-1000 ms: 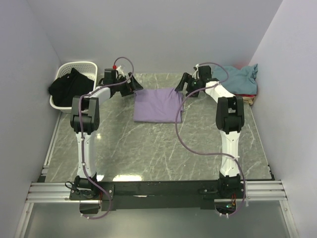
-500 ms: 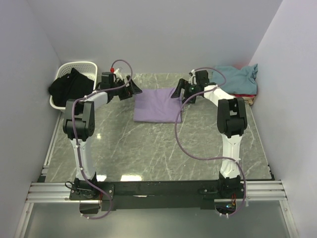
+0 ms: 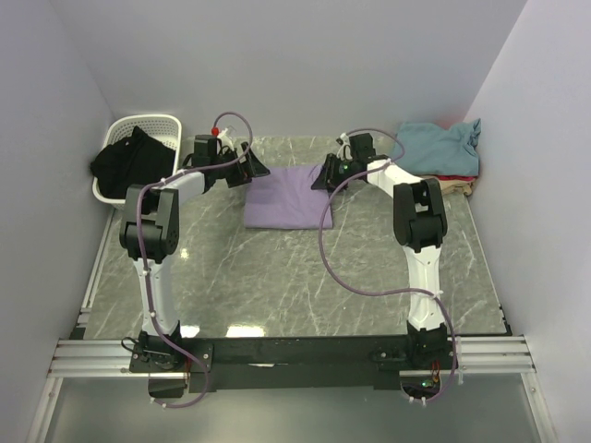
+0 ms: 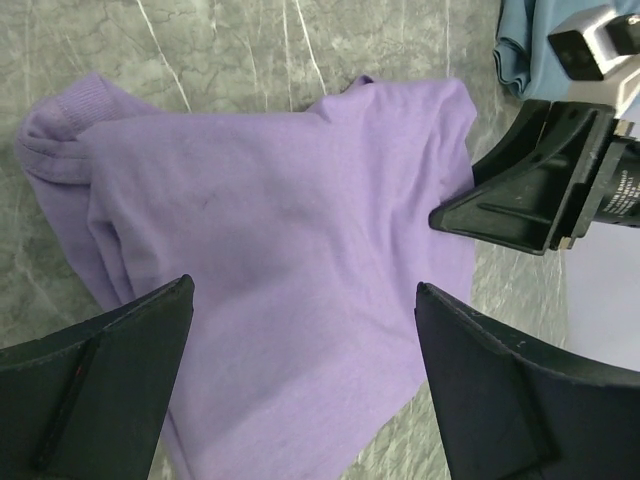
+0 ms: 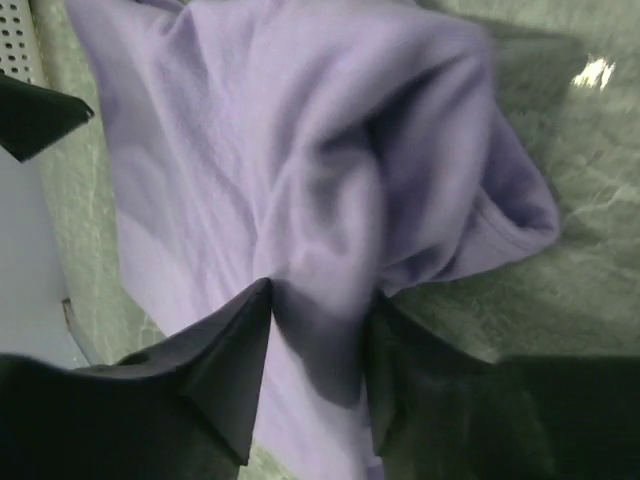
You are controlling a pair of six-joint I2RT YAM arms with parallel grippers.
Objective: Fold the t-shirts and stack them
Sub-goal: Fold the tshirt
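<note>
**Two claws at the far edge of a lavender t-shirt**

A lavender t-shirt, partly folded into a rough rectangle, lies flat on the far middle of the table. The right claw is at its far right corner, fingers pinched on a bunched ridge of the fabric. I take it this is to tug that edge straight. The left claw hangs over the far left corner, fingers spread wide and holding nothing, probably lining up a matching grip so the cloth moves evenly.

At the far right corner a teal t-shirt lies crumpled on top of a red t-shirt, well apart from the lavender one. A white laundry basket at the far left holds a dark garment. The table is grey-green marble, enclosed by plain pale walls.
</note>
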